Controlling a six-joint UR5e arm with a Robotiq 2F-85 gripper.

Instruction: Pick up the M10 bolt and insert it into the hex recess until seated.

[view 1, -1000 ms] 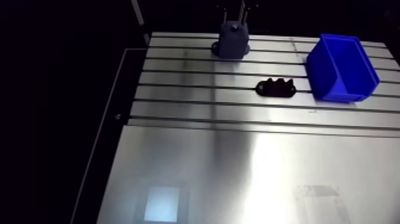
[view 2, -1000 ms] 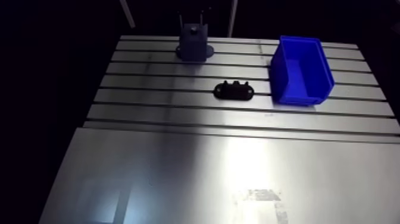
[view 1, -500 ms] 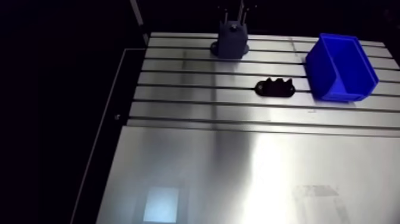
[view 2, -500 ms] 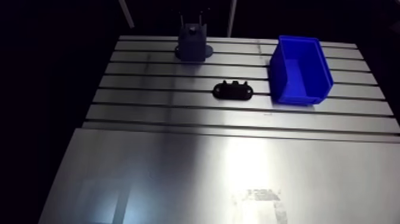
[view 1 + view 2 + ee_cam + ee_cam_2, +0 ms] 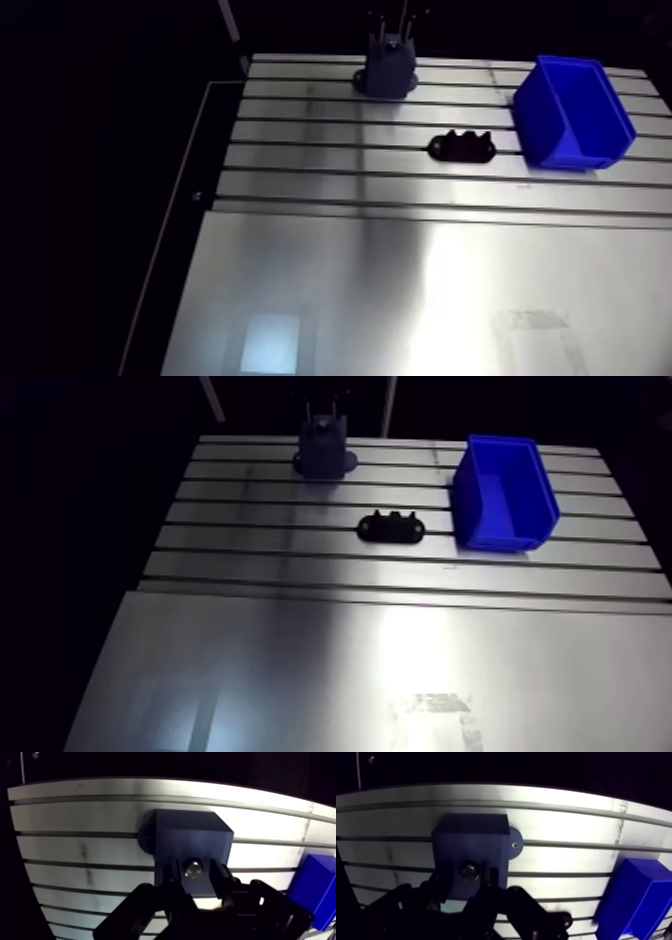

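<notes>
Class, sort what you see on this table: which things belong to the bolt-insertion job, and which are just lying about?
Belong to the job:
bolt
dark block that the bolt sits in

Just lying about:
blue bin
small black part

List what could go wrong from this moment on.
1. The bolt sits on the dark block between the claw's open fingers, apparently touching neither. Whether it is fully seated cannot be told, so it may be tilted or proud.
2. The fingers hang close over the block's top; lowering further could strike it.
3. Closing off-centre could push the bolt sideways.
</notes>
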